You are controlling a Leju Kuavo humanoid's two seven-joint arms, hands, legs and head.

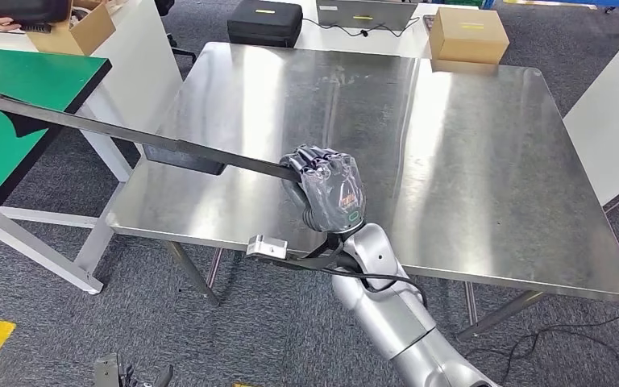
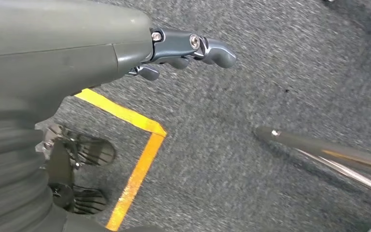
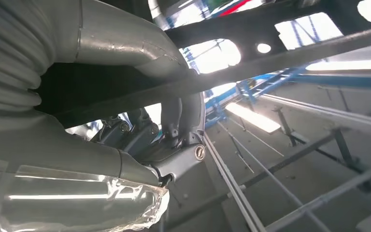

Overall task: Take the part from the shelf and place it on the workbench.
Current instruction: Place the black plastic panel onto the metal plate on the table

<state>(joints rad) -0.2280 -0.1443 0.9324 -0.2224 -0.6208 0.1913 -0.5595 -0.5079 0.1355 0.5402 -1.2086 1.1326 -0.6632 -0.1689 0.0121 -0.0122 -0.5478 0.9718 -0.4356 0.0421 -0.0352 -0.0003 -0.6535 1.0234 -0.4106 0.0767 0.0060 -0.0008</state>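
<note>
Long dark panel carried over the brushed steel bench (image 1: 467,161), not yet set down.

The right hand (image 1: 328,193), fingers closed around one end at frame centre, holds the panel stretching to the upper left beyond the bench's edge. By this view the pickup looks done; lowering and release remain. The left hand (image 2: 183,50) hangs over grey carpet, fingers loosely apart, holding nothing.

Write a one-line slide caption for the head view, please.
Right hand holds a long dark part above the steel workbench.
</note>
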